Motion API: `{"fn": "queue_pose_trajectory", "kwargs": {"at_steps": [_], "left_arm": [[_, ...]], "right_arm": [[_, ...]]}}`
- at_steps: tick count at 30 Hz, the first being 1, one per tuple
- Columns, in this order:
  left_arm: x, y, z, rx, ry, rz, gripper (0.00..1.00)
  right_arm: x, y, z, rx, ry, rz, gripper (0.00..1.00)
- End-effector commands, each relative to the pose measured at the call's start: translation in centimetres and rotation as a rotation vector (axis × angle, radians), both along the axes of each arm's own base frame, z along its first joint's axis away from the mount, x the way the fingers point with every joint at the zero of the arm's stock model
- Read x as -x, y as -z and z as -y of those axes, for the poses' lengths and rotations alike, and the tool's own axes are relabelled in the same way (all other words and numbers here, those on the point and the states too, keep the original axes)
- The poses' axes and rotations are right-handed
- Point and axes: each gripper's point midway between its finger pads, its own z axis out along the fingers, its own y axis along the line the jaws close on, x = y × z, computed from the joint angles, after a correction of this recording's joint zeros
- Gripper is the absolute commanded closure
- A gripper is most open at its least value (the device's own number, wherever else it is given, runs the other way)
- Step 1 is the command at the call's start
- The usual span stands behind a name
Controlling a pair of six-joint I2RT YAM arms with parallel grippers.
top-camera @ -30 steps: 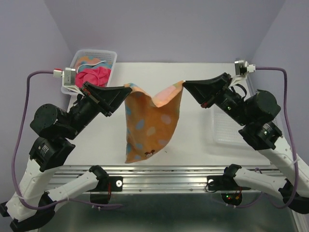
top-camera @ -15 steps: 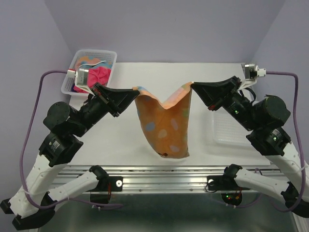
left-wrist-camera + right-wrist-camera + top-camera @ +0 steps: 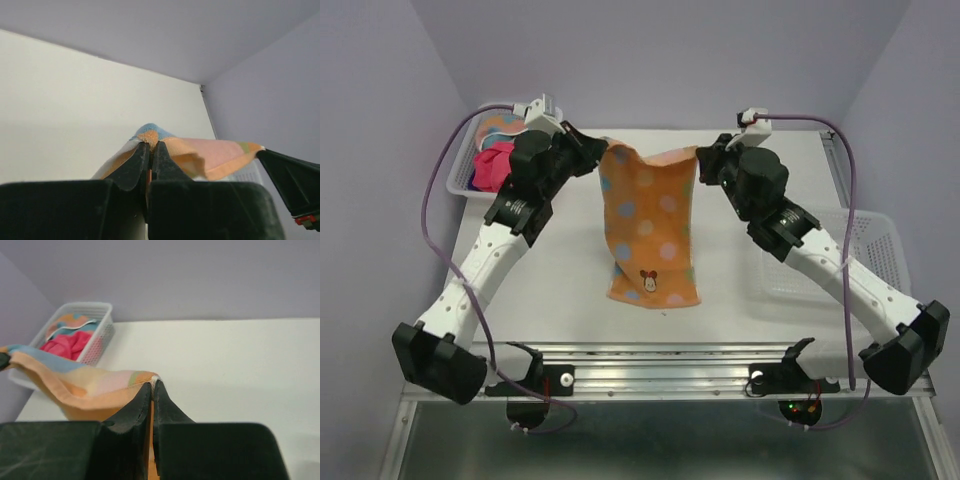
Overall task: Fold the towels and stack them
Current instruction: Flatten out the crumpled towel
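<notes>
- While the left tool point(image 3: 603, 160) is pinching one top corner of the orange towel point(image 3: 650, 225), the right tool point(image 3: 700, 158) is pinching the other top corner.
- Both tools are squeezing all the way shut on the cloth, and only a thin bit of towel is showing between their black tips.
- From the left wrist view, the left tool point(image 3: 151, 145) is biting a blue and orange corner, and the orange towel point(image 3: 210, 157) is stretching away to the right tool's black tip.
- From the right wrist view, the right tool point(image 3: 151, 385) is gripping its corner, and the orange towel point(image 3: 85, 385) is sagging off to the left.
- Both tools are holding the towel up over the back of the worktop point(image 3: 560, 270).
- Between the tools, the top edge is dipping a little, and the rest is hanging down toward the front.
- Blue, pink and yellow dots are showing on it, and a small cartoon face point(image 3: 648, 281) is showing near the bottom edge.
- I cannot tell if the bottom edge is touching the worktop.
- At the back left corner, a white basket point(image 3: 460, 172) is holding a pink towel point(image 3: 492, 165) and a colourful towel point(image 3: 500, 125).
- On the right side, another white basket point(image 3: 870, 225) is sitting under the right arm.
</notes>
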Motion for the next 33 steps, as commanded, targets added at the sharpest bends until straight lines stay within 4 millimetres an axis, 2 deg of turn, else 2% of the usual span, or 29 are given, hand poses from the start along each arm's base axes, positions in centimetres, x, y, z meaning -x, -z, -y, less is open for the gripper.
{"fn": "queue_pose_trajectory", "kwargs": {"at_steps": [1, 2, 3, 4, 6, 7, 8, 9, 10, 11, 13, 14, 15, 16, 17, 21, 22, 24, 25, 26, 28, 29, 33], "left_arm": [[-3.4, -3.0, -1.2, 0.019, 0.003, 0.151, 1.0], [-4.9, -1.7, -1.3, 0.01, 0.007, 0.136, 1.0], [-5.6, -1.6, -1.4, 0.005, 0.011, 0.147, 1.0], [-7.4, -0.5, -1.7, -0.004, 0.003, 0.142, 1.0], [-8.8, -0.6, -1.4, -0.017, 0.033, 0.163, 1.0], [-10.6, 1.3, -1.3, -0.03, 0.035, 0.13, 1.0], [-11.7, 1.0, -1.5, -0.043, 0.046, 0.146, 1.0], [-12.6, 1.6, -1.5, -0.047, 0.048, 0.137, 1.0], [-14.4, 4.0, -1.3, -0.06, 0.057, 0.099, 1.0], [-15.1, 3.5, -1.0, -0.06, 0.084, 0.119, 1.0], [-16.8, 4.4, -1.0, -0.063, 0.095, 0.113, 1.0], [-18.3, 5.4, -0.5, -0.064, 0.104, 0.102, 1.0], [-19.0, 5.8, -0.4, -0.066, 0.107, 0.098, 1.0], [-19.9, 7.2, -0.3, -0.069, 0.112, 0.075, 1.0], [-20.4, 6.5, -0.1, -0.062, 0.118, 0.093, 1.0], [-21.7, 7.1, 0.2, -0.072, 0.125, 0.137, 1.0], [-22.0, 7.2, 0.3, -0.08, 0.126, 0.151, 1.0], [-23.2, 8.2, 0.4, -0.09, 0.13, 0.152, 1.0], [-23.9, 9.8, 0.4, -0.09, 0.134, 0.128, 1.0], [-24.2, 10.3, 0.5, -0.085, 0.135, 0.121, 1.0], [-24.6, 11.0, 0.6, -0.072, 0.152, 0.108, 1.0], [-24.8, 11.8, 0.8, -0.066, 0.162, 0.094, 1.0], [-24.6, 13.0, 0.6, -0.076, 0.166, 0.074, 1.0]], "right_arm": [[-5.5, -1.2, 2.5, -0.055, 0.042, 0.06, 0.99], [-6.6, -1.4, 2.6, -0.065, 0.042, 0.082, 0.99], [-8.1, -0.6, 3.3, -0.057, 0.058, 0.073, 0.99], [-9.6, 0.9, 2.4, -0.04, 0.019, 0.059, 0.99], [-11.5, 1.7, 2.2, -0.048, 0.007, 0.051, 0.99], [-12.4, 1.9, 2.3, -0.05, -0.01, 0.053, 0.99], [-13.9, 3.4, 2.2, -0.045, -0.009, 0.03, 0.99], [-14.6, 3.7, 2.2, -0.044, -0.013, 0.032, 0.99], [-15.3, 4.1, 1.8, -0.043, -0.036, 0.032, 0.99], [-16.4, 5.8, 1.5, -0.037, -0.038, 0.008, 0.99], [-18.0, 5.9, 1.8, -0.042, -0.036, 0.013, 0.99], [-19.1, 7.5, 1.8, -0.042, -0.033, -0.014, 0.99], [-19.6, 7.5, 2.0, -0.046, -0.031, -0.014, 0.99], [-20.1, 6.9, 2.2, -0.049, -0.039, -0.005, 0.99], [-20.6, 7.8, 2.3, -0.044, -0.037, -0.02, 0.99], [-21.3, 8.0, 2.1, -0.017, -0.04, -0.015, 0.99], [-21.6, 8.8, 2.2, -0.008, -0.039, -0.024, 0.99], [-22.3, 8.7, 2.4, 0.006, -0.024, -0.005, 0.99], [-23.0, 9.8, 2.5, 0.014, -0.022, -0.023, 0.99], [-23.4, 10.2, 2.4, 0.017, -0.024, -0.031, 0.99], [-24.1, 10.0, 2.5, 0.017, -0.024, -0.029, 0.99], [-24.4, 11.3, 2.4, 0.019, -0.024, -0.057, 0.99], [-24.1, 12.6, 1.4, 0.012, -0.077, -0.091, 0.99]]}}
